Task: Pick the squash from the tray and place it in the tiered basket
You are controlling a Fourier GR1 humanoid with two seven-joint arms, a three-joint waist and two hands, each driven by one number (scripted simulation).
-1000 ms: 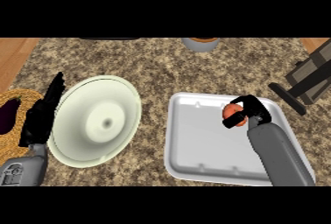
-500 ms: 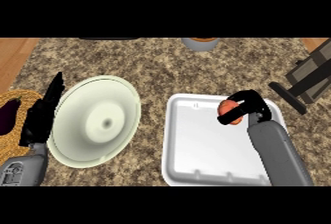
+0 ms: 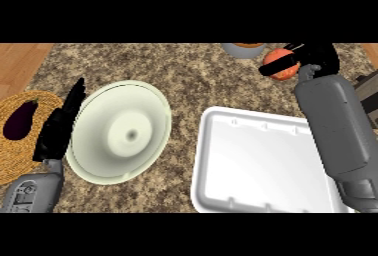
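Observation:
An orange squash (image 3: 280, 71) is held up above the counter at the upper right, beyond the far edge of the white tray (image 3: 251, 165). My right hand (image 3: 306, 59) is shut on it, fingers curled across its front. The tray lies bare at the lower right, partly under my right forearm. A dark part of the tiered basket (image 3: 367, 85) shows at the right edge, mostly hidden behind the arm. At the left my left hand (image 3: 60, 122) rests open, fingers straight, beside the plate.
A large pale green plate (image 3: 122, 131) lies left of the tray. A woven mat (image 3: 18, 131) with a purple eggplant (image 3: 21, 119) sits at the far left. A grey bowl (image 3: 244, 49) with something orange stands at the counter's back edge.
My right hand has lifted the squash off the tray and carried it up and away past the tray's far edge. The view has shifted a little. The left hand stays put.

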